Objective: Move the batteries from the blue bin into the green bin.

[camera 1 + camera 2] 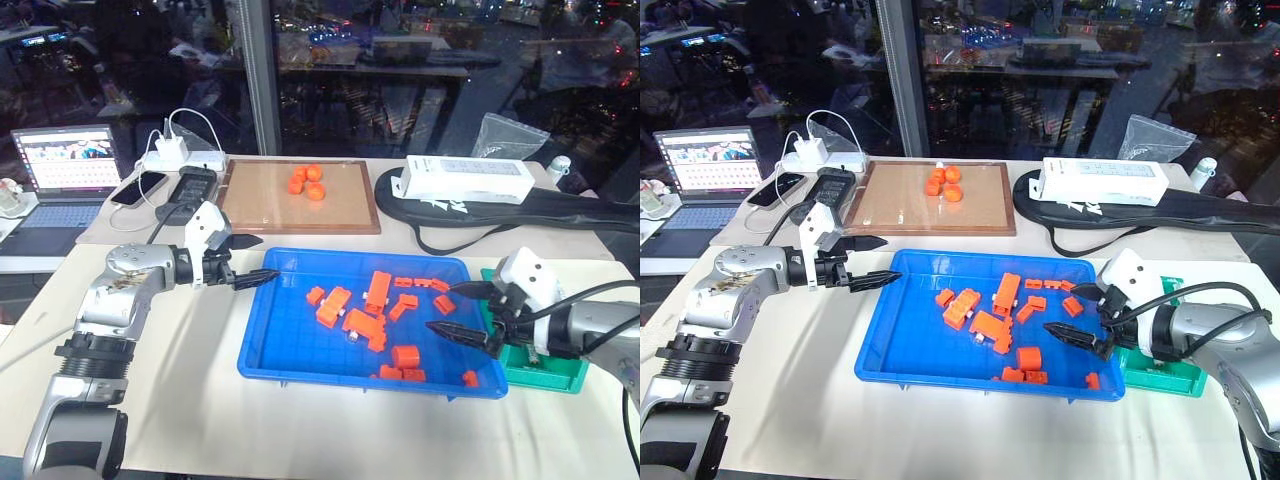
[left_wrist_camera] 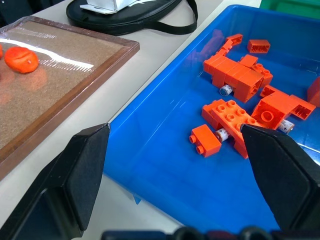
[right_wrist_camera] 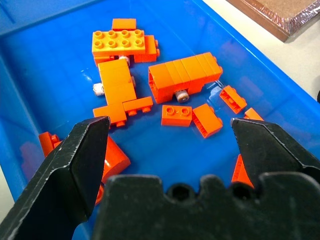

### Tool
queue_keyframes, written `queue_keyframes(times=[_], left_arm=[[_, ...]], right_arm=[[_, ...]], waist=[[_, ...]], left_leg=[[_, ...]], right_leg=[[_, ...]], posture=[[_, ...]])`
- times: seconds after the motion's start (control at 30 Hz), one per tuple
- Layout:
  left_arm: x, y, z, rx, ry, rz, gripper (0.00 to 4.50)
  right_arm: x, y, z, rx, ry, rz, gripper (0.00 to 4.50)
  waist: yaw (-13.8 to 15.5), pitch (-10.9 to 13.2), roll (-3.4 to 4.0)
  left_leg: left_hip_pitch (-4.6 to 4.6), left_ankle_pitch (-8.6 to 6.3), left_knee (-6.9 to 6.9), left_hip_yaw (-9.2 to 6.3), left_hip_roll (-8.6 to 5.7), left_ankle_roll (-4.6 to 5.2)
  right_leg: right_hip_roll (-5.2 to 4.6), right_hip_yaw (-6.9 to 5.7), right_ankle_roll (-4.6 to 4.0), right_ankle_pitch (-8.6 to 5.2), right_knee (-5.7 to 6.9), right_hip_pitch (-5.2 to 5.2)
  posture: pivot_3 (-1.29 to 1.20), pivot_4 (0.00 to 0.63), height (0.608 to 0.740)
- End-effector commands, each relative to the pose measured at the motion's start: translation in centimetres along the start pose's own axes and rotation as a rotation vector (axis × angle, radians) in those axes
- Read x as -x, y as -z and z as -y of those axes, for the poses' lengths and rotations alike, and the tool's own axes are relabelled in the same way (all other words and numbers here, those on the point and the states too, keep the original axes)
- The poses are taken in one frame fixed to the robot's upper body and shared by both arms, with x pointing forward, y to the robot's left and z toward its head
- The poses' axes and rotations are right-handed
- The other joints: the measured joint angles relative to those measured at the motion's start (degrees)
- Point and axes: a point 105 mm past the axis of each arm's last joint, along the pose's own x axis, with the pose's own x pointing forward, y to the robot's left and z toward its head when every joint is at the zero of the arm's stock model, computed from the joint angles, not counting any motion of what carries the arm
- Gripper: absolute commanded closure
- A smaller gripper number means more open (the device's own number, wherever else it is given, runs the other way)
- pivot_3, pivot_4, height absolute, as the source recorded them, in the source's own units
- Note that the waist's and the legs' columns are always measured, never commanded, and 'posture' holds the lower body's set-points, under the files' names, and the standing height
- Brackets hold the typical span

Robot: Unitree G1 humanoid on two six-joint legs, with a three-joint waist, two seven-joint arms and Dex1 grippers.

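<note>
**Digging the batteries out from under the blocks**

Clearly the batteries are not lying free: their grey ends (image 3: 182, 95) poke out from beneath the orange blocks (image 1: 352, 321) in the middle of the blue bin (image 1: 290, 350), one at the long block's edge, another (image 3: 98, 89) beside the flat piece. One can be seen in the green bin (image 1: 560, 375), which sits against the blue bin's right end, partly hidden behind the right arm.

The right gripper (image 1: 457, 310) hovers over the blue bin's right portion, fingers spread wide and holding nothing. The left gripper (image 1: 250, 260) hangs at the bin's back-left rim, also spread and empty.

A good pick probably means nudging a block aside first, or coming in low along the battery's axis so the fingertips close across the slim cylinder and not on the block above it. A round battery may roll away on the smooth floor.

Room is generous in the bin's front-left corner, which is bare. The raised rim and the green bin's wall call for a lift before carrying across. The wooden tray (image 1: 250, 215) lies just behind.
</note>
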Motion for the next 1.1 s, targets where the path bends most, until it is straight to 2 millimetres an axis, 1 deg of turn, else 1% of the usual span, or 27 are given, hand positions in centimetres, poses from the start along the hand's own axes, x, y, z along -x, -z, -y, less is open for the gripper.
queue_keyframes(times=[0.03,0.13,0.2,0.3,0.4,0.47,0.53,0.6,0.7,0.83,0.93,1.03,1.1], left_arm=[[0.1,-1.4,1.0,-0.022,0.075,0.008,0.0],[0.2,-1.7,3.2,-0.013,0.239,-0.06,0.0],[0.2,-2.1,3.8,-0.003,0.281,-0.089,0.0],[0.4,-2.7,5.3,-0.029,0.379,-0.112,0.0],[0.9,-2.6,6.5,-0.056,0.45,-0.144,0.0],[1.0,-2.8,6.9,-0.061,0.47,-0.142,0.0],[1.0,-2.8,7.1,-0.089,0.468,-0.147,0.0],[1.0,-2.7,7.3,-0.108,0.467,-0.155,0.0],[1.1,-2.7,7.6,-0.113,0.466,-0.158,0.0],[1.4,-2.4,7.6,-0.125,0.445,-0.168,0.0],[1.4,-2.0,7.6,-0.138,0.434,-0.183,0.0],[1.4,-2.1,7.7,-0.136,0.439,-0.18,0.0],[1.4,-2.1,7.8,-0.137,0.441,-0.179,0.0]], right_arm=[[0.7,-1.2,-0.4,0.047,-0.013,0.008,0.03],[0.6,-1.9,-1.8,0.097,-0.097,-0.036,0.03],[-0.1,-1.9,-2.1,0.137,-0.124,-0.068,0.03],[-2.0,-2.3,-3.0,0.178,-0.187,-0.076,0.03],[-4.2,-2.7,-3.6,0.203,-0.229,-0.078,0.03],[-5.7,-2.9,-4.1,0.217,-0.264,-0.083,0.03],[-8.0,-3.0,-4.8,0.235,-0.299,-0.097,0.03],[-9.3,-3.1,-4.9,0.234,-0.302,-0.107,0.03],[-10.0,-3.0,-4.8,0.222,-0.298,-0.121,0.03],[-10.9,-1.4,-5.0,0.144,-0.315,-0.169,0.03],[-11.7,-0.5,-4.8,0.095,-0.3,-0.185,0.03],[-12.7,-0.6,-3.8,0.042,-0.237,-0.167,0.73],[-12.9,-0.5,-3.6,0.033,-0.225,-0.166,1.35]], waist=[[0.0,0.0,0.0],[0.0,0.0,0.01],[-0.1,0.0,0.0],[-0.2,0.0,-0.01],[-0.6,0.0,0.0],[-0.7,0.0,-0.01],[-0.7,0.0,0.0],[-0.7,0.0,0.0],[-0.2,0.0,0.0],[0.0,0.0,0.0],[-0.1,0.0,-0.01],[-0.1,0.0,-0.04],[-0.2,0.0,-0.03]], left_leg=[[0.0,0.0,0.0,0.0,0.0,0.0],[-0.07,0.0,-0.01,0.0,-0.01,0.0],[-0.04,0.0,-0.01,-0.01,0.01,0.0],[0.12,0.0,-0.01,0.0,0.03,-0.01],[0.14,0.0,-0.04,-0.02,0.04,0.0],[0.08,0.0,-0.02,-0.04,0.05,0.0],[0.04,0.0,-0.02,0.01,0.04,0.0],[0.05,0.0,-0.02,0.02,0.04,0.0],[-0.04,0.0,0.03,0.06,0.02,0.0],[-0.1,0.0,0.12,0.12,0.02,0.01],[-0.08,0.0,0.13,0.12,0.04,0.01],[-0.01,0.0,0.17,0.12,0.05,0.01],[-0.01,0.0,0.18,0.16,0.03,0.01]], right_leg=[[0.0,0.0,0.0,0.0,0.0,0.0],[-0.01,0.02,0.0,0.0,0.0,-0.05],[0.01,0.0,-0.01,0.0,0.0,-0.03],[0.03,-0.04,0.16,-0.16,-0.03,-0.11],[0.02,0.08,-0.09,-0.36,0.03,-0.05],[0.05,0.12,-0.18,-0.09,0.07,-0.06],[0.08,0.1,-0.11,0.01,0.06,-0.12],[0.09,0.08,-0.11,0.0,0.06,-0.14],[0.08,0.02,-0.1,0.01,0.07,-0.13],[0.05,-0.08,-0.09,0.01,0.04,-0.17],[0.08,-0.06,-0.11,0.02,0.12,-0.13],[0.1,-0.05,-0.12,0.0,0.3,-0.13],[0.07,0.02,-0.13,0.0,0.42,-0.15]], posture=[[0.0,0.15,0.693],[0.0,0.15,0.693],[0.0,0.15,0.693],[0.0,0.15,0.693],[0.0,0.15,0.693],[0.0,0.15,0.693],[0.0,0.15,0.693],[0.0,0.15,0.693],[0.0,0.15,0.693],[0.0,0.15,0.693],[0.0,0.15,0.693],[0.0,0.15,0.693],[0.0,0.15,0.693]])
